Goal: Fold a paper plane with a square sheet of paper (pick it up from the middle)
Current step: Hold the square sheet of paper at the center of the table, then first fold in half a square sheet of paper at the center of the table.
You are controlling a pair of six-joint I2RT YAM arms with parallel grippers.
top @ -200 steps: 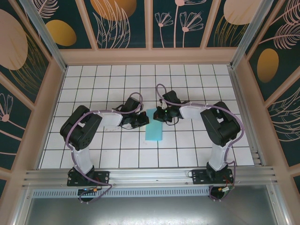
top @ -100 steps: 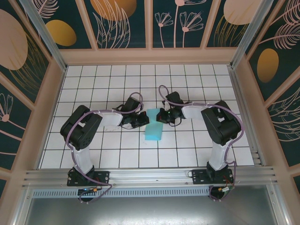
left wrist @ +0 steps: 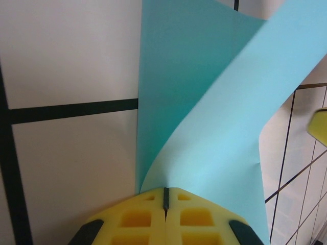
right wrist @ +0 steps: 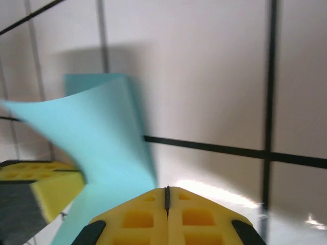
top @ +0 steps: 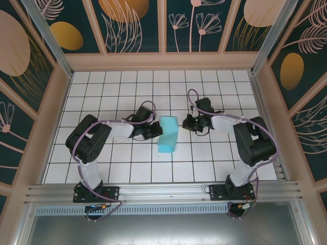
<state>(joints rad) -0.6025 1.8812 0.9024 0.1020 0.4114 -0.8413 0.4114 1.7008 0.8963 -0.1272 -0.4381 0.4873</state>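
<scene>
From above, the left gripper (top: 155,133) meets the left edge of the square sheet of paper (top: 167,136). The sheet is a thin, matte cyan strip lying mid-table, its long axis running near to far. The left wrist view adds yellow gridded pads (left wrist: 135,217) clamped on its curling flap. The right gripper (top: 187,123), jaws together and holding nothing, sits just beside the paper.

arms: left arm (top: 94,137), right arm (top: 254,142) – black links, white lower columns | cables (top: 148,104): purple, looped along each | finger pads (left wrist: 138,219): yellow, square-recessed, black-edged
</scene>
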